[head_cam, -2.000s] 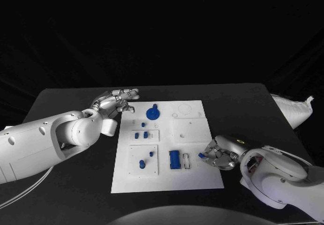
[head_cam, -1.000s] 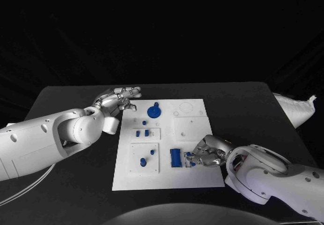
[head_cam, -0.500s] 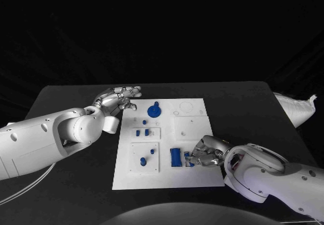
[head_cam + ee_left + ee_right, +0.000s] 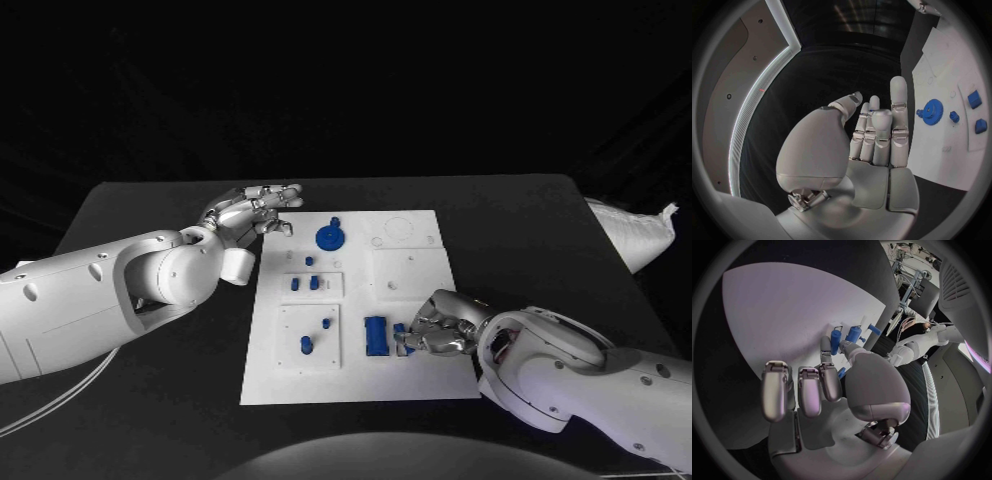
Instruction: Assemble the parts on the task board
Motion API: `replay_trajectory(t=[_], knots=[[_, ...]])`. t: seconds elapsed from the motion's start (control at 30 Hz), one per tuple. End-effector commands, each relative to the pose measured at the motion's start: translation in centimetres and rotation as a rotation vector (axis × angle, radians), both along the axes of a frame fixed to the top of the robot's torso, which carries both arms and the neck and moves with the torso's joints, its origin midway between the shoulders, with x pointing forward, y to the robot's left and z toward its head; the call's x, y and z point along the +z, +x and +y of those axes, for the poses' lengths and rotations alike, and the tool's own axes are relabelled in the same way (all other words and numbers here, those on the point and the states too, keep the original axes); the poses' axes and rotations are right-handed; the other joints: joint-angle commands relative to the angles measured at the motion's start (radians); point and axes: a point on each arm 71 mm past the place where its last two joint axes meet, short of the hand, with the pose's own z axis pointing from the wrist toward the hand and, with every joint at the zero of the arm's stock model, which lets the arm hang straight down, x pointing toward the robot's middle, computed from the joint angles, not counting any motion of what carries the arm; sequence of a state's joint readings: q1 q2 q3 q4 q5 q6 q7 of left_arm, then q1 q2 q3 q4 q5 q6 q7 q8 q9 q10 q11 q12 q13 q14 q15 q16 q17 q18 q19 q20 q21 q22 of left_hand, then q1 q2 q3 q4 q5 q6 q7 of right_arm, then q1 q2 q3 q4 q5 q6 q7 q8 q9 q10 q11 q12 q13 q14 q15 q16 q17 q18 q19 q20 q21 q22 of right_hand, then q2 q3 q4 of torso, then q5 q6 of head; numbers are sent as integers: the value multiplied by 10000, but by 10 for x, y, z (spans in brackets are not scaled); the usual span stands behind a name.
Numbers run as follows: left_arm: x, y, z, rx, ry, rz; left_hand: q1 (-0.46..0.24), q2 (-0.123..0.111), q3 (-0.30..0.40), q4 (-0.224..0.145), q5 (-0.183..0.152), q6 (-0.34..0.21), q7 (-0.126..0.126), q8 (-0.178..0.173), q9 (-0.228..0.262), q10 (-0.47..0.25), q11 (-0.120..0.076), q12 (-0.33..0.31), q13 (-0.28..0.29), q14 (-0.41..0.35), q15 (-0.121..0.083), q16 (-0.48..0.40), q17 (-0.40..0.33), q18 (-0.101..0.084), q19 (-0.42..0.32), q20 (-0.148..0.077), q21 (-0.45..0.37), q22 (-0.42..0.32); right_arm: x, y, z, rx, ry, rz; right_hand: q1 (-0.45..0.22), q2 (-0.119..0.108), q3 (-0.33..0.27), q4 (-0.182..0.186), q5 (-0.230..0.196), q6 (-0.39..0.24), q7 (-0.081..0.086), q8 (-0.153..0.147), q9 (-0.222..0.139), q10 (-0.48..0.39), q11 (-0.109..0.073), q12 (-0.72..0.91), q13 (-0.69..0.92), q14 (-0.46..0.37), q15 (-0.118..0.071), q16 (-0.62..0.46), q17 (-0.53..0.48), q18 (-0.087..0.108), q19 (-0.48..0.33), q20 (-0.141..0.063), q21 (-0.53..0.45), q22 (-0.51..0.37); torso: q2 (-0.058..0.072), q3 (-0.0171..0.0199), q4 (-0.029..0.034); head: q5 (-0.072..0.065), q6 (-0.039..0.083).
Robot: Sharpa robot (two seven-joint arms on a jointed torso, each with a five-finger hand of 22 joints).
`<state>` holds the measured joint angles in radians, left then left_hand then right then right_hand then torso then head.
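the right hand (image 4: 437, 328) sits low over the task board (image 4: 411, 375) near its near right edge, pinching a small blue part (image 4: 401, 349) just beside the upright blue block (image 4: 375, 336); the block's long axis runs near to far. the left hand (image 4: 248, 213) hovers empty, fingers apart, off the far left corner, close to the blue gear (image 4: 330, 238); i judge the right hand far nearer the seating spot.

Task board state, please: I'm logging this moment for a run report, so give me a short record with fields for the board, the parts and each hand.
board: white task board lying flat on the black table
parts: blue gear at the far end; blue block near the right hand
left hand: beside the board's far left corner, fingers apart, holding nothing
right hand: on the board's right side, pinching a small blue part
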<state>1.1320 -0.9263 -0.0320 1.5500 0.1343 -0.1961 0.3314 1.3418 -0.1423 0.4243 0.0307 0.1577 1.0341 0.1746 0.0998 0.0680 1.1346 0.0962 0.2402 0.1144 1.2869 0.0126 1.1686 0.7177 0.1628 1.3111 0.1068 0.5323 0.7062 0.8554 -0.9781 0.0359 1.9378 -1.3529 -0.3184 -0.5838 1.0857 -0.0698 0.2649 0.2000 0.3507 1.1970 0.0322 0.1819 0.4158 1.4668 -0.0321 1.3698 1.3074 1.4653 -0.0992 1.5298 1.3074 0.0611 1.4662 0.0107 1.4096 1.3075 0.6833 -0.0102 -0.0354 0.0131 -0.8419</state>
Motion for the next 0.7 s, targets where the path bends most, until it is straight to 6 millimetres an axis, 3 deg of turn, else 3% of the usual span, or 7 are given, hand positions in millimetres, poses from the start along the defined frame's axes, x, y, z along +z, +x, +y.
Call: replay_trajectory(t=[0.03, 0.27, 0.43, 0.53, 0.7], knots=[[1, -1, -2, -159, -94, -103, 3, 133, -64, -6, -51, -65, 16, 39, -1, -72, 8, 55, 9, -78, -20, -49, -11, 178, -57, -12, -29, -17, -1, -2, 3, 251, -153, 56, -171, 19, -229, 92, 9, 146, -38, 123, 80, 523, -124, 135, 1554, 930, -75, 53, 2006, -67, 247, -110, 41, 123, -3, 2, -3, 10, -11], [1, -1, -1, -154, -89, -97, 2, 140, -69, -10, -49, -67, 18, 42, -1, -81, 10, 71, 11, -88, -20, -53, -29, 179, -60, -11, -34, -20, -1, -2, 4, 318, -137, 41, -329, 32, -746, 362, 36, 228, -110, 314, 260, 583, -190, 329, 1680, 930, -133, 51, 2006, -69, 252, -167, 41, 134, -8, 1, -4, 10, -13], [1, -1, -1, -151, -86, -93, 2, 140, -69, -10, -49, -67, 18, 42, -1, -81, 10, 71, 11, -88, -20, -53, -29, 179, -60, -11, -34, -20, -1, -2, 5, 348, -92, -7, -486, 25, -1230, 663, -302, 202, -140, 414, 374, 597, -217, 359, 1709, 934, -156, 59, 2021, -74, 259, -189, 48, 154, -6, 5, -8, 11, -12], [1, -1, -1, -146, -80, -88, 2, 140, -69, -10, -49, -67, 18, 42, -1, -81, 10, 71, 11, -88, -20, -53, -29, 179, -60, -11, -34, -20, 0, -2, 5, 362, -31, -104, -621, 115, -1606, 876, -590, 178, -164, 495, 463, 615, -223, 408, 1747, 938, -174, 70, 2041, -78, 269, -206, 61, 182, -10, 9, -7, 7, -14], [1, -1, -1, -156, -83, -83, 2, 140, -69, -10, -49, -67, 18, 42, -1, -81, 10, 71, 11, -88, -20, -53, -29, 179, -60, -11, -34, -20, 2, -2, 4, 356, 68, -265, -984, 305, -2025, 918, -676, 177, -183, 588, 555, 649, -249, 505, 1811, 945, -186, 89, 2076, -91, 292, -220, 99, 246, -8, 13, -13, 11, 0]])
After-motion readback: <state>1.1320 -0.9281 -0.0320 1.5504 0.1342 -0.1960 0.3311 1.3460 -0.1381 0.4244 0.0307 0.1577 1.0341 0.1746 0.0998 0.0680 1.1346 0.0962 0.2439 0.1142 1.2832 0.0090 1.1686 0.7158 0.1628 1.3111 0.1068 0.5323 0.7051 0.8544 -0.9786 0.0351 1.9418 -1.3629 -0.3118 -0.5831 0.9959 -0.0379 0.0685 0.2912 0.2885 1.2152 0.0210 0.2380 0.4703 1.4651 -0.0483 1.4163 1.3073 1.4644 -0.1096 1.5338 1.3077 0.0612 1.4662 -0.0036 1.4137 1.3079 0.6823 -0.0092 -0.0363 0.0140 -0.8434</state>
